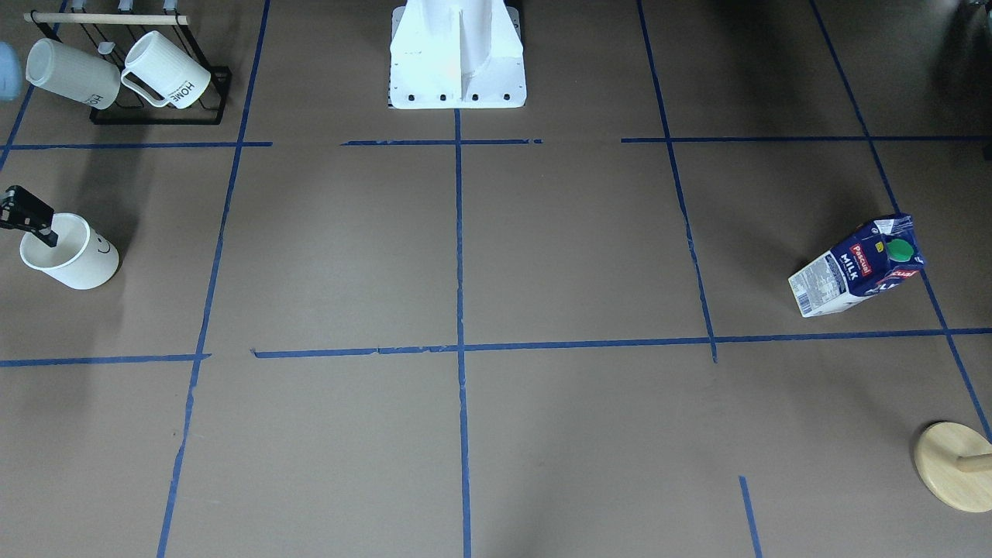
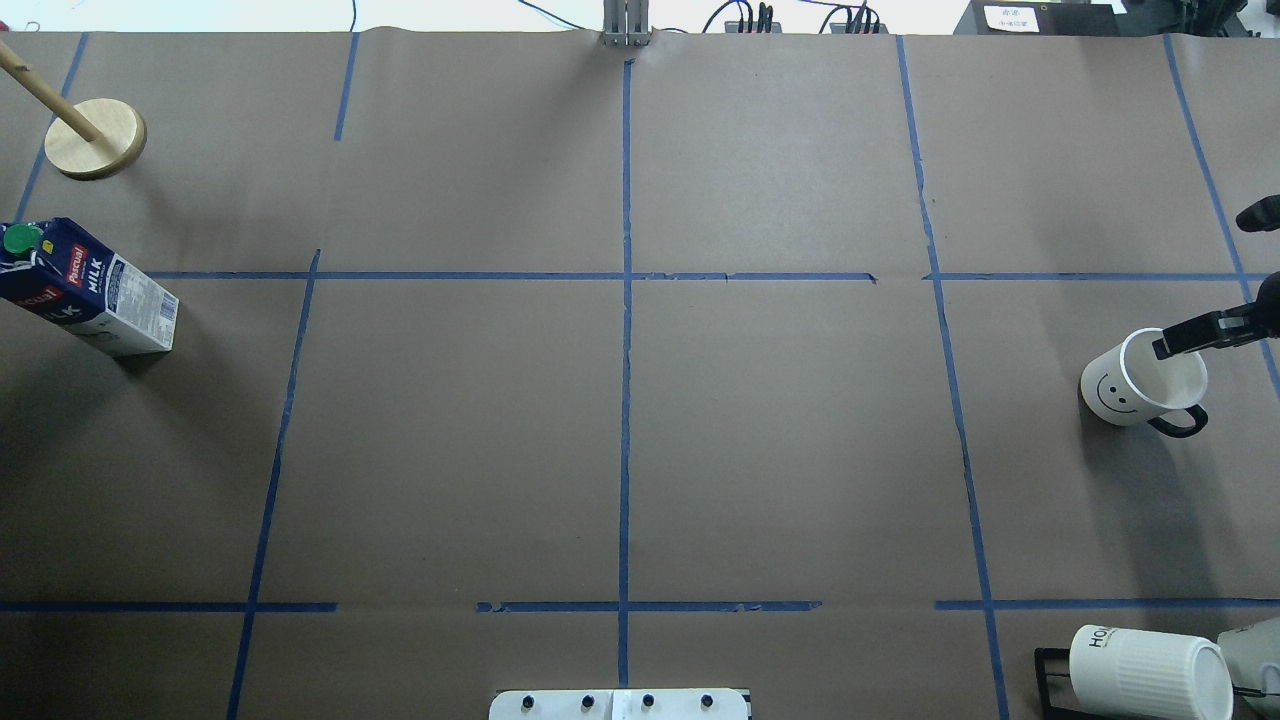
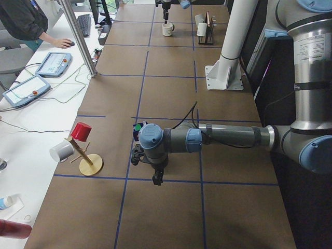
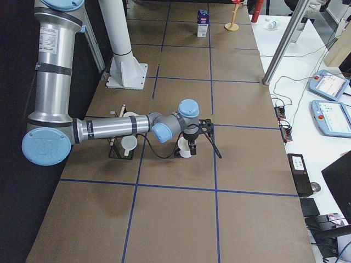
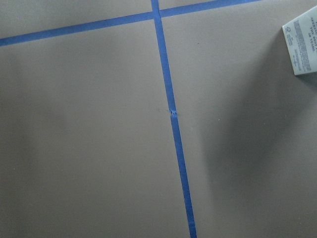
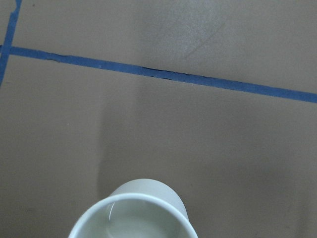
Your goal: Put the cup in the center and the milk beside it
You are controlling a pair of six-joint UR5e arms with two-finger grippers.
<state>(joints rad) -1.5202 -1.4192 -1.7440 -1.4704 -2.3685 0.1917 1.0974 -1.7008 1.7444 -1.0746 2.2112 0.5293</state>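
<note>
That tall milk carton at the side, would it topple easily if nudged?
Probably, if pushed high up: the milk carton stands upright, tall on a narrow base. Its flat cardboard sides may dent under a hard squeeze. The green cap is on, so a spill seems unlikely; its fill cannot be seen.

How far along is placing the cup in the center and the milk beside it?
Nothing looks done yet. In hand: the right end effector is at the rim of the cup, far right of the center; its gripper is open. Remaining: moving the cup, then the milk, which stands at the left edge.
</note>
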